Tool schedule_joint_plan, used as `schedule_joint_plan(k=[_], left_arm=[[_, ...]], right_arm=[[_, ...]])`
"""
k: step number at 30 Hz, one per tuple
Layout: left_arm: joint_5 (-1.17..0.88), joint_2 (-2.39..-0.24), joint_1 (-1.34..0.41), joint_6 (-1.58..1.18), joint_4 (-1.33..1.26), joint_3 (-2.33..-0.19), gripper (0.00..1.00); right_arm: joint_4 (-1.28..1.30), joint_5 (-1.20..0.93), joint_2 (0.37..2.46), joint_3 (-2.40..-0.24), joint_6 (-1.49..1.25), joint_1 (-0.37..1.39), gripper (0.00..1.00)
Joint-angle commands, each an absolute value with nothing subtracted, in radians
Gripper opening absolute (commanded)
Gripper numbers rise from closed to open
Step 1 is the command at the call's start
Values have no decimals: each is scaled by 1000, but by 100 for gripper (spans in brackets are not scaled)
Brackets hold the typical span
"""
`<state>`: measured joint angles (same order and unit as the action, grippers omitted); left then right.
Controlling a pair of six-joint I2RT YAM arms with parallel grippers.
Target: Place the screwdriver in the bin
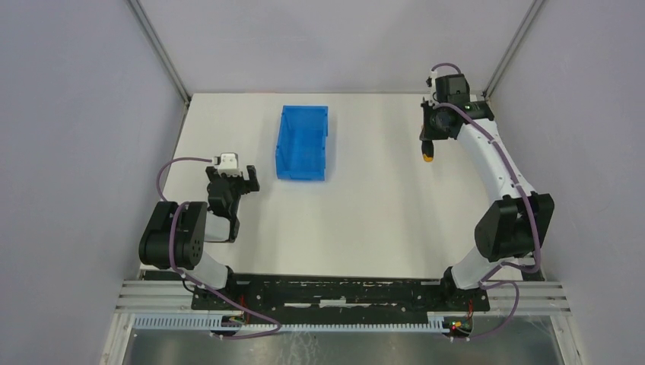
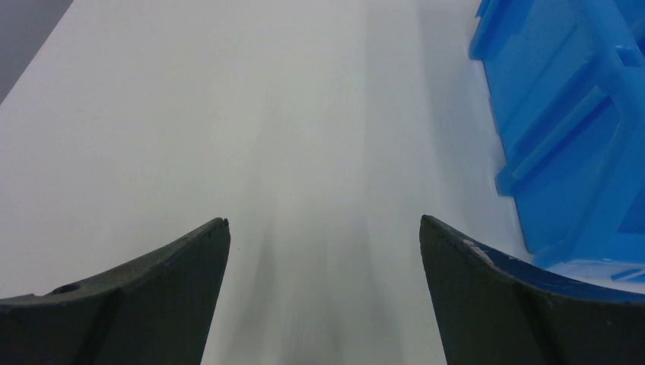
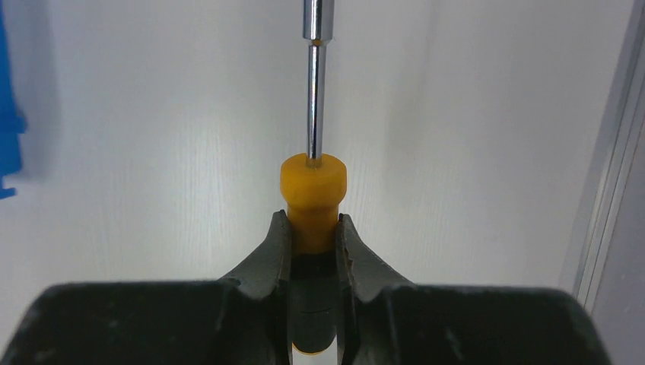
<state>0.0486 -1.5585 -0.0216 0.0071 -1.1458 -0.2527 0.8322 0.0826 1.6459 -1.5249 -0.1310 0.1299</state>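
The blue bin [image 1: 303, 142] stands on the white table at the back centre-left; its side also shows in the left wrist view [image 2: 570, 129]. My right gripper [image 1: 428, 144] is at the far right of the table, well right of the bin, and is shut on the screwdriver [image 3: 312, 190]. Its fingers clamp the orange-and-black handle, and the thin metal shaft points away from the wrist. In the top view the black part of the handle and its orange end [image 1: 428, 156] show below the gripper. My left gripper [image 1: 237, 181] is open and empty, just left of the bin's near end.
Grey walls with metal corner posts [image 1: 160, 49] enclose the table. A metal frame edge [image 3: 608, 190] runs close to the right of my right gripper. The rail holding the arm bases [image 1: 342, 293] lies along the near edge.
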Motion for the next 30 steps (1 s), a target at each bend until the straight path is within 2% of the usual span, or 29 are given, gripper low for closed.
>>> schedule_joint_plan(k=[1,9,12,18,24,30], left_arm=[[41,-1537,-17,-26,-1168,-252,100],[41,-1537,-17,-26,-1169,-251,100],[42,-1537,-18,-26,-1168,-252,100],[41,-1537,-17,-26,-1168,-251,100],[41,-1538,-17,-26,-1168,-252,100],[41,-1537,-17,-26,-1167,-252,100]], right_arm=[[923,39,1625,-1642,-204,149,0],[728,59,1852,-2042,-326,553,0],[607,133,1939,-2089,-359,646,0],[371,229,2079,-2008,-350,730,0],[387,241,2318,-2118,-323,778,0],[387,318,2414,-2116,-334,796,2]])
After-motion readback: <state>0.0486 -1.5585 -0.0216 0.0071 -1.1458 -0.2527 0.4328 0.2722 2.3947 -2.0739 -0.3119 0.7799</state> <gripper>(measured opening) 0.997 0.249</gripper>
